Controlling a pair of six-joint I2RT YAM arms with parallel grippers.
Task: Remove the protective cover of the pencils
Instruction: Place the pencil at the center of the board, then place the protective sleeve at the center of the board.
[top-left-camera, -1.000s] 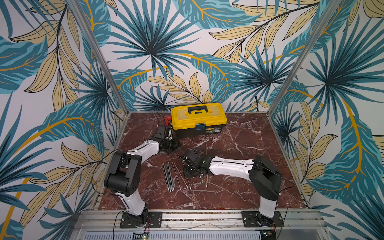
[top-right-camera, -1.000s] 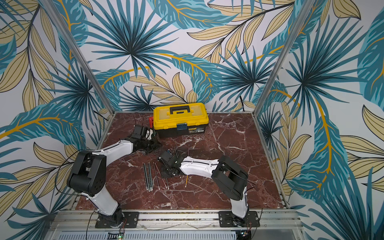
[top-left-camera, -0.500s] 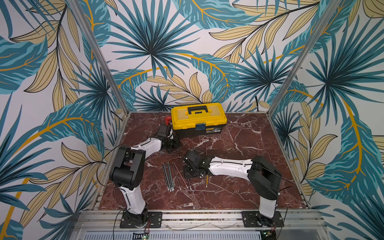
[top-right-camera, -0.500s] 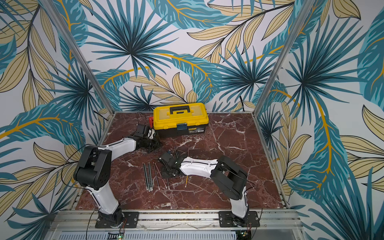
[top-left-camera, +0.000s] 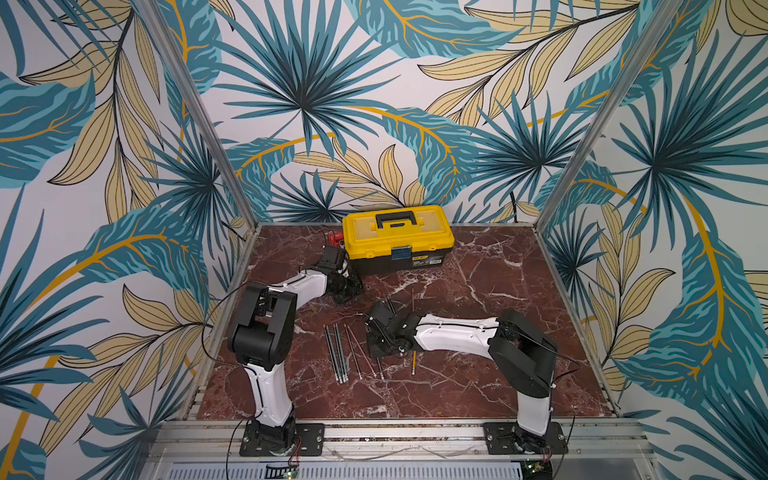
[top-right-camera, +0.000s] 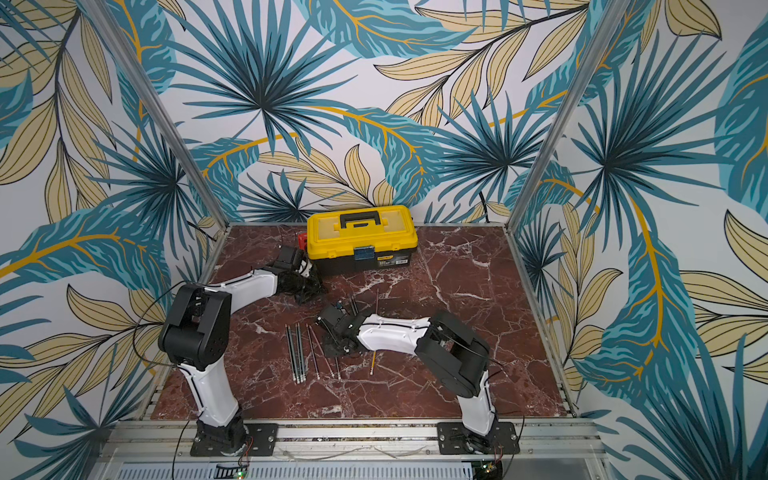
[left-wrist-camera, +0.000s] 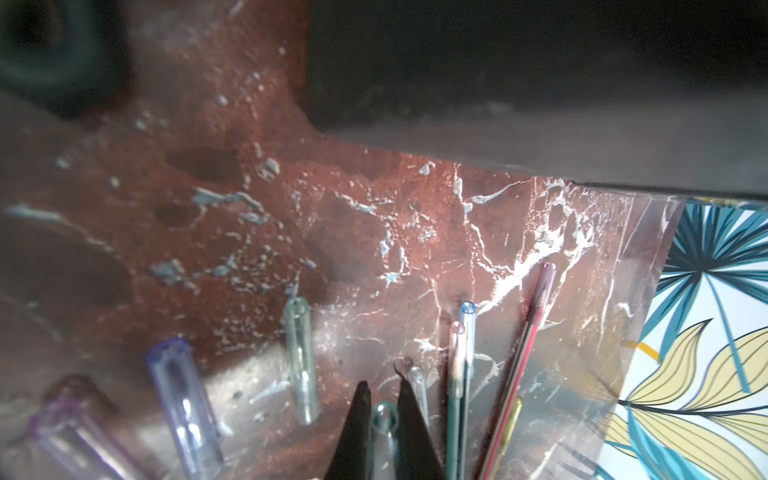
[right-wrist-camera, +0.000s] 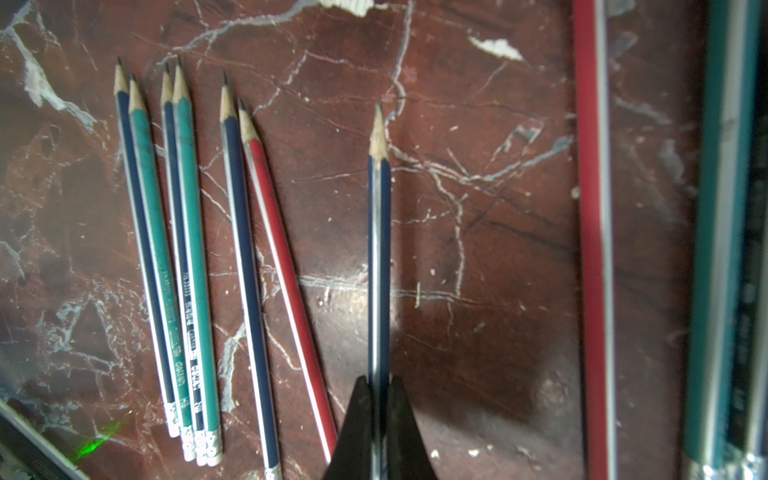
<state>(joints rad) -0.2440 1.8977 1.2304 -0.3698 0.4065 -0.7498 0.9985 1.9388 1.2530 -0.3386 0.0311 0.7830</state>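
Bare-tipped pencils lie in a row near the front. Beside them the right gripper, arm stretched low, is clamped on a blue pencil. Farther back the left gripper, forearm reaching beside the yellow toolbox, pinches a clear cap among loose caps

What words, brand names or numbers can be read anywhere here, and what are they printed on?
Nothing here reads clearly.
Yellow toolbox: a small yellow-and-black sticker on its front in both top views, too small to read.
Pencils: white print near the eraser ends of some blue and green ones in the right wrist view, too blurred to read.
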